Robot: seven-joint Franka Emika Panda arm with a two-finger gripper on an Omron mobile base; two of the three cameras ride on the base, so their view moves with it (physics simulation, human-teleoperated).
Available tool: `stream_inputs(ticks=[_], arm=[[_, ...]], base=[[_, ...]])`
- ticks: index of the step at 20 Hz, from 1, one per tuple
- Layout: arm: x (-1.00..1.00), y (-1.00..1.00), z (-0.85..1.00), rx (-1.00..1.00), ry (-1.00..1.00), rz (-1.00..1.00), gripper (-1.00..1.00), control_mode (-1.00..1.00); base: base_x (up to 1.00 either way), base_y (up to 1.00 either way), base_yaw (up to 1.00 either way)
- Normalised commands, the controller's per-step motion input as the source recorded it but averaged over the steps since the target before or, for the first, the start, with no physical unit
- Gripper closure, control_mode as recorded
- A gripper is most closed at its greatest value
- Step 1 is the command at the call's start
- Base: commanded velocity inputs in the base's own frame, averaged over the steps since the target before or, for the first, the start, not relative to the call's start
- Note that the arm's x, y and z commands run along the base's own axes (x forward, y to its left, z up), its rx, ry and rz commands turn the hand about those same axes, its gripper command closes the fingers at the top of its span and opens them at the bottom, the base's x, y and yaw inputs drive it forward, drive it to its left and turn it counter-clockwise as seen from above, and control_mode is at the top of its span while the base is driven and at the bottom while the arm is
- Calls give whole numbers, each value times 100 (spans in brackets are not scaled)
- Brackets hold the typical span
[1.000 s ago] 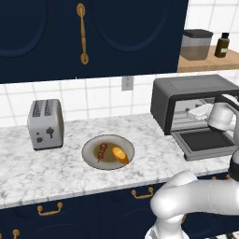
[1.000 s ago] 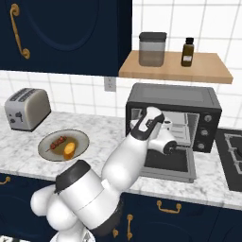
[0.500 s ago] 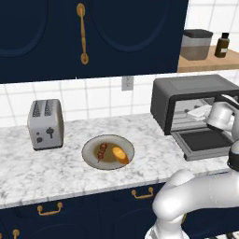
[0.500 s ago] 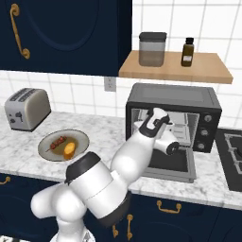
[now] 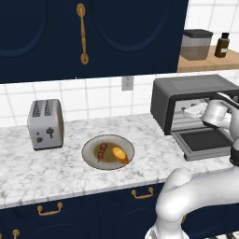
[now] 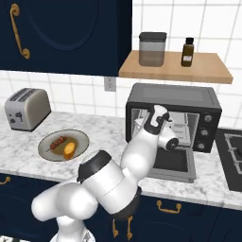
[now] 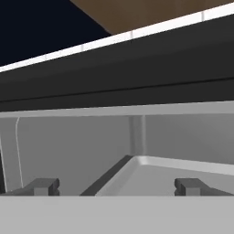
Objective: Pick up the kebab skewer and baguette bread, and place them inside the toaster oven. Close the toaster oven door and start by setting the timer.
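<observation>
The kebab skewer point(image 5: 101, 151) point(image 6: 57, 142) and the golden baguette bread point(image 5: 120, 155) point(image 6: 69, 150) lie side by side on a round plate point(image 5: 89, 147) point(image 6: 47, 140) on the marble counter. To the right stands the dark toaster oven point(image 5: 186, 88) point(image 6: 175, 97). The toaster oven door point(image 5: 207, 140) point(image 6: 175, 163) is folded down flat. My gripper point(image 5: 193, 112) point(image 7: 117, 186) is held at the oven's mouth, above the lowered door and far from the plate. Its fingertips point(image 7: 43, 186) stand wide apart, open with nothing between them. Ahead of them is the oven's inner tray point(image 7: 160, 176).
A silver two-slot toaster point(image 5: 45, 123) point(image 6: 26, 108) stands at the counter's left. A wooden shelf point(image 6: 175, 71) above the oven carries a jar point(image 6: 152, 48) and a brown bottle point(image 6: 187, 52). Dark wall cabinets hang above. A stovetop point(image 6: 231, 158) lies right of the oven.
My hand has shifted a little further toward the oven opening. The jaws stay open, and the food on the plate has not moved.
</observation>
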Motion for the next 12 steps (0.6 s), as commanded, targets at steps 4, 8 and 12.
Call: stream_inputs(ticks=[4,8,12], arm=[[12,-15,-27,0,1,-3,-100,-100],[-32,-36,-62,-1,7,-2,-100,-100],[-10,-29,-21,0,11,0,-100,-100]], base=[[0,0,0],[0,0,0],[0,0,0]])
